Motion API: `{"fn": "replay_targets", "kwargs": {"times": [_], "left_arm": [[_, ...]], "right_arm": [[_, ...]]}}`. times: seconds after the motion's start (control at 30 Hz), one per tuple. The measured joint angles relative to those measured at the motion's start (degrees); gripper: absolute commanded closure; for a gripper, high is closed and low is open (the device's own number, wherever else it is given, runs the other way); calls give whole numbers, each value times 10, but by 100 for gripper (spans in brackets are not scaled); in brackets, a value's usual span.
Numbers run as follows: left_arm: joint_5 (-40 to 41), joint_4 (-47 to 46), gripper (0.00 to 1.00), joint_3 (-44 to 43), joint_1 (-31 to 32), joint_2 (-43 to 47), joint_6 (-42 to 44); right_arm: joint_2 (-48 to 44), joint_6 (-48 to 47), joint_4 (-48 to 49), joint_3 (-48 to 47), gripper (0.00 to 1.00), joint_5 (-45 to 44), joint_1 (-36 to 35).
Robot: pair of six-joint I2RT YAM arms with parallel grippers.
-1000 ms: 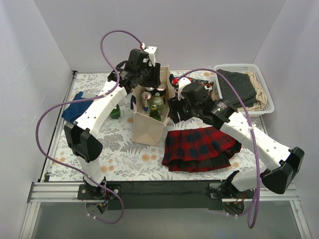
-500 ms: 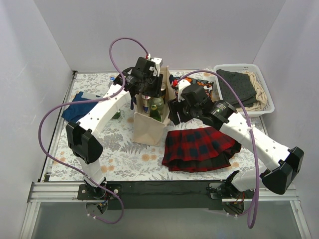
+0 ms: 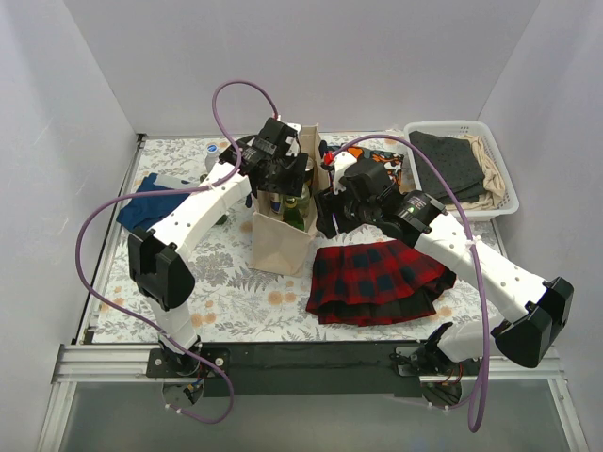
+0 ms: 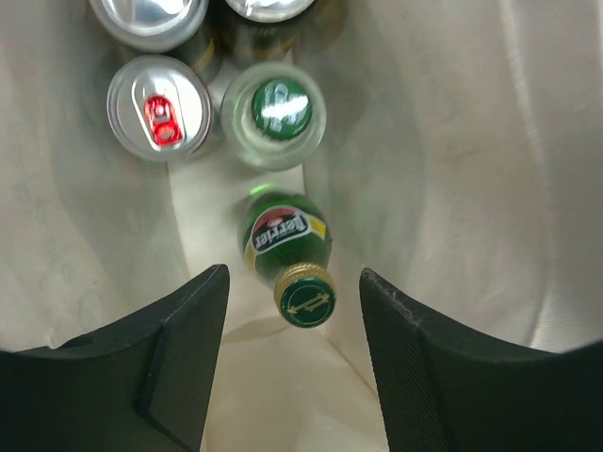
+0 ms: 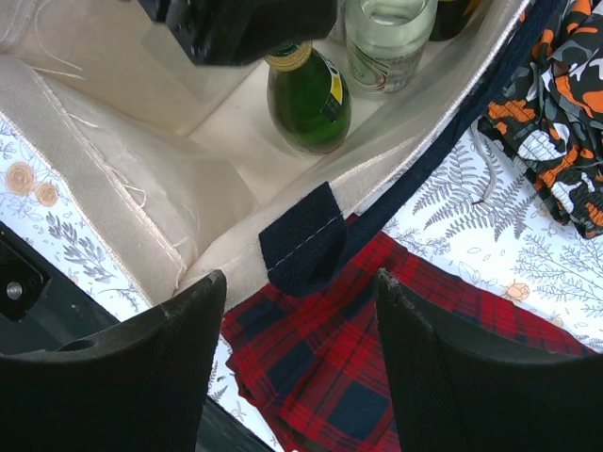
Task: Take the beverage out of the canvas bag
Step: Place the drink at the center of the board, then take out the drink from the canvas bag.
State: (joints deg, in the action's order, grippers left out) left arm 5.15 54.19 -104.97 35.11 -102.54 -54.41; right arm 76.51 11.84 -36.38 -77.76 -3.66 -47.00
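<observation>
- Jaws of the left gripper (image 4: 292, 281) stand spread and empty, either side of the green bottle (image 4: 285, 247) inside the canvas bag (image 3: 281, 241).
- Within the last second this arm has swung over the bag's mouth and dipped in, so a grasp looks close.
- Right gripper (image 5: 300, 282), jaws apart, hovers just outside the bag's rim, possibly to steady it.

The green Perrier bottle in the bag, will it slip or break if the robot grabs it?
The green Perrier bottle looks like shiny glass, so it is probably slippery, heavy for its size, and might crack if dropped. It is tall and narrow with bare space around it in the canvas bag, so a nudge could tip it.
</observation>
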Motion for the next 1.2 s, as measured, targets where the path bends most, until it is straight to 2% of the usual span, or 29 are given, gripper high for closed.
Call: {"fn": "replay_targets", "kwargs": {"times": [0.33,0.8,0.97,1.13,1.2], "left_arm": [[-4,10,43,35,0,0,-9],[-54,-20,45,89,2,20,-20],[-56,-37,62,99,2,24,-23],[-48,-45,63,111,2,27,-25],[-44,-47,69,118,2,27,-26]], "right_arm": [[0,0,5,0,30,7,0],[0,0,7,9,30,7,0],[0,0,7,9,30,7,0],[0,0,10,12,30,6,0],[0,0,10,15,30,6,0]]}}
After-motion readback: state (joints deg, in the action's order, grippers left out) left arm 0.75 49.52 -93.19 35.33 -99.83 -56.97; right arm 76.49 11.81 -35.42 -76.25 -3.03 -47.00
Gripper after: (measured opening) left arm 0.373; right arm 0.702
